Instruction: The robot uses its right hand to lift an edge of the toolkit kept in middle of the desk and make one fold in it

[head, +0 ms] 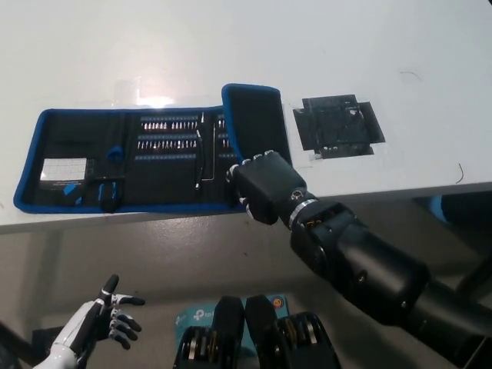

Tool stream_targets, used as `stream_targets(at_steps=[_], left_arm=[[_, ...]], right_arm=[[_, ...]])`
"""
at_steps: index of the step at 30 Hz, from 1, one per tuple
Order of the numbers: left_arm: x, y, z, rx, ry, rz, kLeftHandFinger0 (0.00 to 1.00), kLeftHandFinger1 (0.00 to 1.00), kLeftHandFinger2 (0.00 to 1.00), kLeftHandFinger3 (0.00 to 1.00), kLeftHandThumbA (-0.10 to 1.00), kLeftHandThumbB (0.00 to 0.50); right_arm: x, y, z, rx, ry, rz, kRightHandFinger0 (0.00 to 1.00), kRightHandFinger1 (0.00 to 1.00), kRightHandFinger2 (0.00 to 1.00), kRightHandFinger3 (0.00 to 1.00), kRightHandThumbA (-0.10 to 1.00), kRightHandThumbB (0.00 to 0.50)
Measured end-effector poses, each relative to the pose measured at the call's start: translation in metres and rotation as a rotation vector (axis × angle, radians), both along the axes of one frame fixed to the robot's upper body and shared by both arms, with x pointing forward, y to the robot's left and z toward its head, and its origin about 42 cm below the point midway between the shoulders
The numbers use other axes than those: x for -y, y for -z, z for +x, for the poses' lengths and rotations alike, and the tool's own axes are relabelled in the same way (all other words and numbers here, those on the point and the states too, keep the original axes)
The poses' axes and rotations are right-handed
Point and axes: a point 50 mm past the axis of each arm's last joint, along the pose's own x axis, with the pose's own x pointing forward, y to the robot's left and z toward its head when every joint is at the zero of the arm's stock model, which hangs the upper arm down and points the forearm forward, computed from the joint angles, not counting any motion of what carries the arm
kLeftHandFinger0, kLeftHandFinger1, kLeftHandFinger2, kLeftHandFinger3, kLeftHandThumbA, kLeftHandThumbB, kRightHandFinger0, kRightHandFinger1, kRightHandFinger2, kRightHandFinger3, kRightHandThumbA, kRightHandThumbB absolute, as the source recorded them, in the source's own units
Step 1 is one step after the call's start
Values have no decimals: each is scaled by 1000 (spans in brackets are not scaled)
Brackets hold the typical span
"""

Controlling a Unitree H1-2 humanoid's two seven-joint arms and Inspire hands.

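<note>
low at the picture's left, the white left hand (104, 319) rests below the bench (231, 54) edge, its fingers (127, 329) spread apart and holding nothing. on the white bench lies the toolkit (138, 161), a black case with blue trim, opened flat with rows of bits showing, near the front edge. its right flap (257, 123) stands lifted and curled over. the black right hand (265, 184) has its fingers (244, 167) clamped on that flap's lower edge. further right, a black square patch (338, 125) sits on the bench.
</note>
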Motion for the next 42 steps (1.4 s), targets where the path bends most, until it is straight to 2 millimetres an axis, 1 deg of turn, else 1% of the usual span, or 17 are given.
stream_targets(at_steps=[3,4,5,6,7,8,9,12,13,16,19,20,21,23,30,36,42], left_arm=[[-1,-1,0,1,1,3,386,384,372,574,1000,475],[-1,-1,0,1,1,4,379,377,365,568,1000,469],[-1,-1,0,0,2,5,376,375,364,567,1000,470],[-1,0,0,-1,4,5,366,368,368,564,1000,472],[0,0,0,-1,6,5,357,359,362,562,1000,482],[0,0,0,-1,7,6,349,352,358,560,1000,482],[0,0,0,-2,8,6,339,347,351,559,1000,487],[1,-1,1,-2,9,6,334,345,342,562,1000,478],[1,-1,2,-2,10,7,343,352,341,565,1000,496],[2,-2,3,0,12,7,348,355,339,564,1000,500],[2,-2,3,-1,13,7,348,353,342,585,1000,498],[2,-2,3,-2,13,8,345,351,343,590,1000,499],[2,-2,3,-2,14,9,358,363,356,590,1000,492],[1,-2,3,-3,14,11,371,366,360,595,1000,493],[1,-2,3,-7,12,13,352,355,346,590,1000,476],[1,-3,3,-4,13,13,365,361,341,581,1000,466],[0,-2,1,-8,11,12,389,382,373,590,1000,487]], right_arm=[[-4,3,0,5,3,-21,114,331,491,602,46,174],[-6,4,0,4,4,-23,144,359,541,830,120,165],[-9,5,0,2,7,-22,126,338,524,854,125,166],[-12,5,0,0,11,-20,318,600,833,1000,230,170],[-14,6,0,0,13,-20,583,901,1000,1000,232,197],[-16,6,0,-2,18,-19,769,994,1000,1000,232,181],[-18,7,1,-5,24,-17,991,1000,1000,1000,245,196],[-26,7,0,-10,29,-7,1000,1000,1000,1000,215,223],[-29,7,0,-14,31,-2,1000,1000,1000,1000,234,274],[-35,4,0,-26,39,31,1000,1000,1000,1000,187,283],[-39,2,0,-42,41,76,1000,1000,1000,1000,332,397],[-40,2,-1,-45,42,88,1000,1000,1000,1000,361,400],[-41,2,-2,-46,43,96,1000,1000,1000,1000,364,463],[-43,1,-2,-52,41,115,1000,1000,1000,1000,365,499],[-48,-6,-12,-79,-3,165,1000,1000,1000,1000,320,500],[-52,-13,-21,-103,-45,175,1000,1000,1000,1000,513,500],[-49,-38,-32,-106,-109,197,1000,1000,1000,1000,571,500]])
